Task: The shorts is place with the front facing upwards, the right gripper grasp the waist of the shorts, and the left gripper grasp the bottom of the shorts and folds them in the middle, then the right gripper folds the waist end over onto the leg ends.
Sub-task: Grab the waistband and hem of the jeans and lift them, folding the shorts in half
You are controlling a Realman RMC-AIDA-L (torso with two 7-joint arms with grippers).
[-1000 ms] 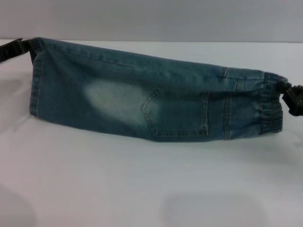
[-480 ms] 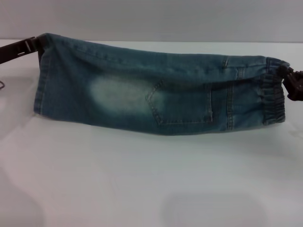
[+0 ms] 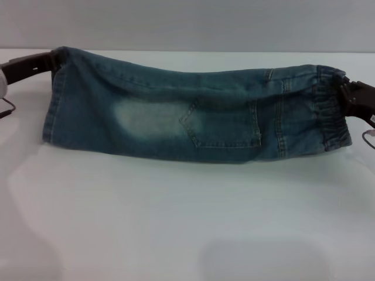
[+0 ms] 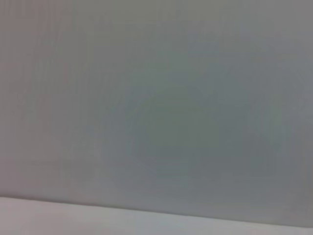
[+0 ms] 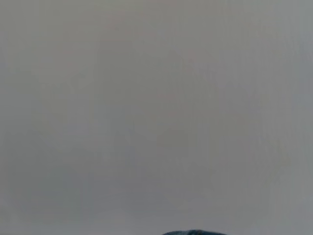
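The blue-green denim shorts (image 3: 193, 114) hang stretched between both grippers above the white table (image 3: 187, 222), folded lengthwise, with a pale faded patch and a square pocket facing me. At the left, my left gripper (image 3: 51, 61) is shut on the top corner of the straight leg hems (image 3: 50, 111). On the right side, the right gripper (image 3: 345, 91) is shut on the ruched elastic waist (image 3: 331, 114). The lower edge of the shorts hangs close to the table. A sliver of denim (image 5: 195, 232) shows in the right wrist view.
A grey wall (image 3: 187, 23) rises behind the table's far edge. The left wrist view holds only the wall (image 4: 156, 98) and a strip of table (image 4: 98, 218).
The left gripper has sunk a little and the right has risen slightly, keeping the shorts at about the same height. The right end with the waist has lifted slightly, so the shorts hang more level.
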